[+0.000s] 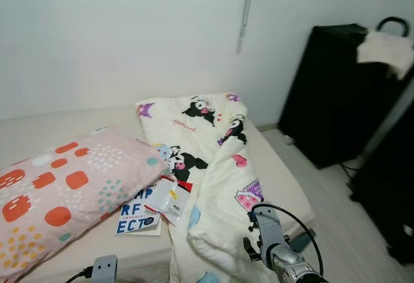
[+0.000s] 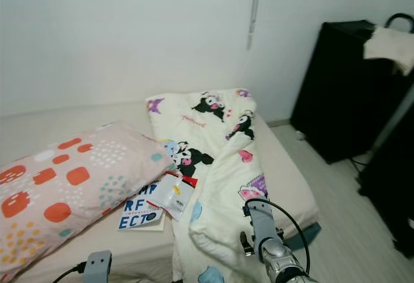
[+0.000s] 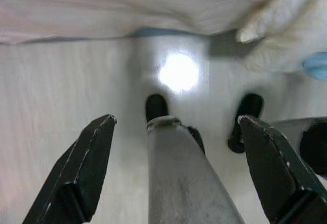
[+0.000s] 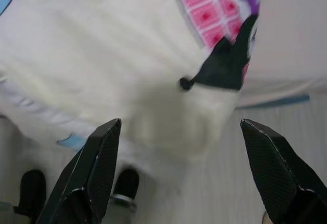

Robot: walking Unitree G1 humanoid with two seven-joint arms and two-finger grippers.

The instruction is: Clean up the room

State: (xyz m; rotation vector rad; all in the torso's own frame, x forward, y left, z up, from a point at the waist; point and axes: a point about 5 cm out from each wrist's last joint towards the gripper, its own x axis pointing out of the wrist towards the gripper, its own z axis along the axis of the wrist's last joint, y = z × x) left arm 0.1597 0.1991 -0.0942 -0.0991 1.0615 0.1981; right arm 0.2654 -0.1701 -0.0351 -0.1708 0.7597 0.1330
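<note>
While my right hand [image 4: 179, 173] hangs wide open and empty over the rumpled cream cartoon-print blanket [image 1: 217, 167] at the bed's foot edge, nothing looks tidied; book [image 1: 139, 217] and packet [image 1: 169, 200] remain.

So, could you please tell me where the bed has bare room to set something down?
The mattress lies bare behind the spotted pillow, along the wall, and there is a narrow strip between the cartoon blanket and the bed's floor-side edge. It is crowded between pillow and blanket, where the book and the plastic packet lie.
</note>
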